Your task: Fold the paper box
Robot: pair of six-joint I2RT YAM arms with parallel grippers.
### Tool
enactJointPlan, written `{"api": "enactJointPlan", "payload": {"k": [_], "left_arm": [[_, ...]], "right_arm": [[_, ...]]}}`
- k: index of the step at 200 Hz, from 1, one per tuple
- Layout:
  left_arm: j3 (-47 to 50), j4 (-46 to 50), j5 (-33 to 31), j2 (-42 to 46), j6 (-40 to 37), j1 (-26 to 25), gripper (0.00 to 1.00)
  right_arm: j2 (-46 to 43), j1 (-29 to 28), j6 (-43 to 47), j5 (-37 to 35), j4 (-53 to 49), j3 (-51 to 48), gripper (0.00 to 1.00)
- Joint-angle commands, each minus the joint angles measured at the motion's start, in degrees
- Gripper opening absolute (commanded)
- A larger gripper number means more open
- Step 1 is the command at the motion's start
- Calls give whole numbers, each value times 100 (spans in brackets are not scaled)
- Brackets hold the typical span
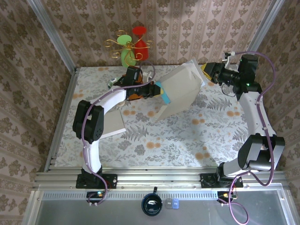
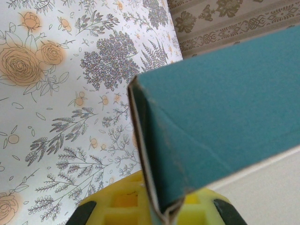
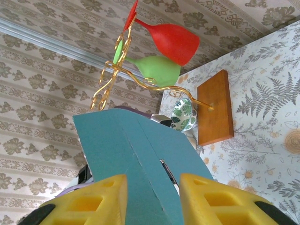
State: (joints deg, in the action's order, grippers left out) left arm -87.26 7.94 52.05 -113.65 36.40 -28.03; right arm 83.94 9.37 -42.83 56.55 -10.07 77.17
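Paper box [image 1: 180, 91]: thin card, matt. Outer face pale off-white, inner face teal and lightly scuffed, cut edges raw brown fibre.
Left gripper [image 2: 159, 213], right gripper [image 3: 152, 201]: fingers [image 3: 101, 201] of yellow moulded plastic, dull satin.
Table [image 1: 187, 140]: smooth floral-print covering, faint sheen.
Walls [image 1: 197, 28]: patterned wallpaper, matt.
Red goblet [image 3: 171, 40], green goblet [image 3: 157, 70]: smooth, semi-gloss, plastic-looking.
Stand [image 3: 110, 79]: gold wire, shiny metal.
Base [image 3: 215, 108]: brown wood, smooth, satin.
Frame rail [image 1: 154, 180]: bare brushed metal.
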Motion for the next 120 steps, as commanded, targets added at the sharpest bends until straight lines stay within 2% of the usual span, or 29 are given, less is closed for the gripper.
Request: {"api": "enactJointPlan", "payload": {"k": [1, 71, 120], "left_arm": [[-121, 14, 22, -52, 1, 8, 0], [-133, 21, 7, -52, 9, -18, 0], [-199, 101, 7, -60, -35, -27, 0]], "right_arm": [[146, -163, 506, -84, -582, 283, 37], [184, -539, 1693, -1068, -1907, 844, 42], [274, -968, 2529, -2050, -2758, 1237, 44]]}}
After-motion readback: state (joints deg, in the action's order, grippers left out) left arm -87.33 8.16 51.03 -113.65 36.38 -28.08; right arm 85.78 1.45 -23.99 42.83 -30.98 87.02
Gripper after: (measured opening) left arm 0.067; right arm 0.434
